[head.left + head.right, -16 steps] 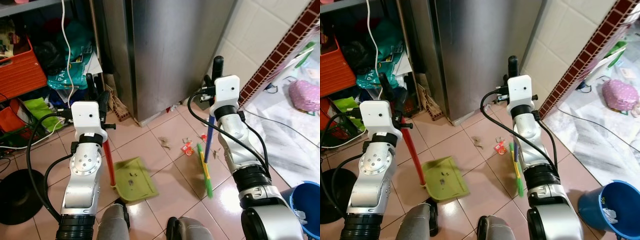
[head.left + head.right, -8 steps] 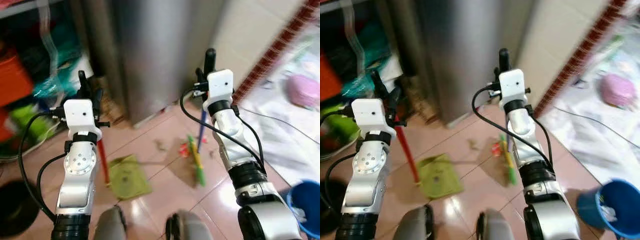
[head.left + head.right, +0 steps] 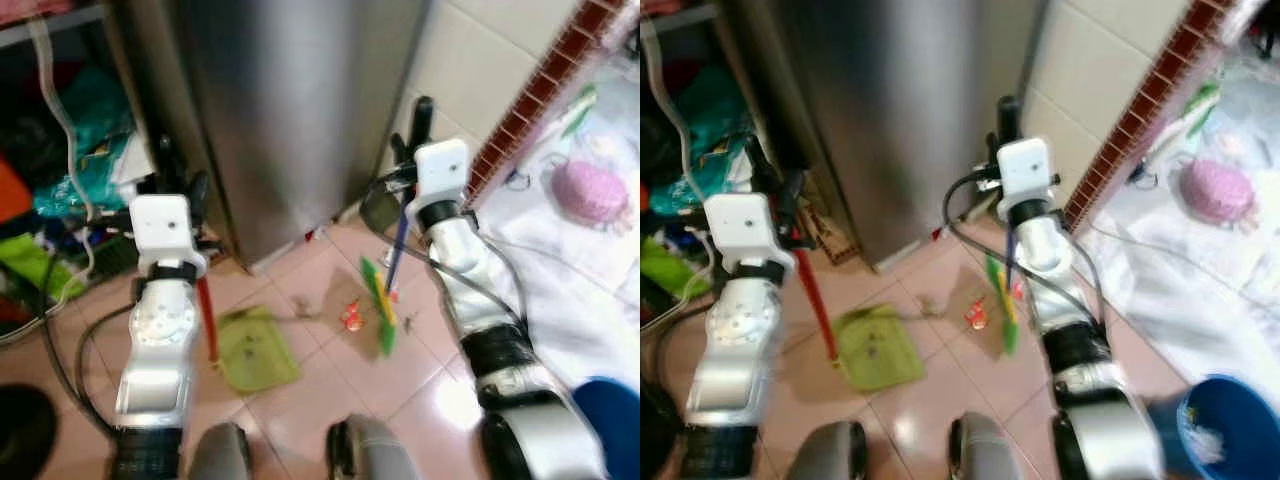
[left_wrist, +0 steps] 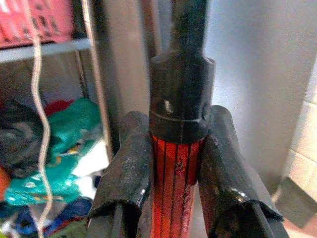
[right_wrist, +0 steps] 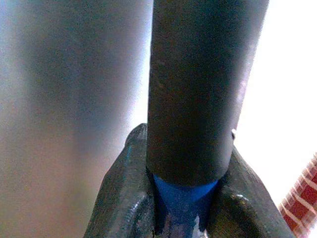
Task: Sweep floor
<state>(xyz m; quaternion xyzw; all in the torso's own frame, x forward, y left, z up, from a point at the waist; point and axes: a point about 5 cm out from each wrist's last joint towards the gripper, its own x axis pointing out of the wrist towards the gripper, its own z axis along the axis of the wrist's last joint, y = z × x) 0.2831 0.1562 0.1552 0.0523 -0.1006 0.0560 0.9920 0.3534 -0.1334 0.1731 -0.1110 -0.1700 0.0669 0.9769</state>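
Your right end effector (image 5: 185,208) is clamping the broom handle (image 3: 398,243), its two fingers (image 5: 124,198) pressing on the blue shaft just below the black grip. From there the handle is running down to the green broom head (image 3: 376,305), which is resting on the pink tiled floor (image 3: 330,385) just beside a small red scrap (image 3: 351,317) and close to a few paler bits of litter near the foot of the steel cabinet (image 3: 290,110).

Your left end effector (image 4: 176,173) is closing on the red handle of the dustpan (image 3: 207,315), gripping right under its black collar. The green dustpan (image 3: 256,347) is lying flat on the floor, near the litter but not touching it, with its open mouth seeming to face the broom and some crumbs already inside.

You are in the gathering step: the broom head is sitting on the far side of the scraps from the pan, so the sweep toward the pan looks only partly done. Next, you will want to draw the broom head across the tiles toward the pan's lip, keeping the bristles down, while holding the pan steady with its edge against the floor. The blue bucket (image 3: 1230,425) is waiting near your right side, probably for emptying.
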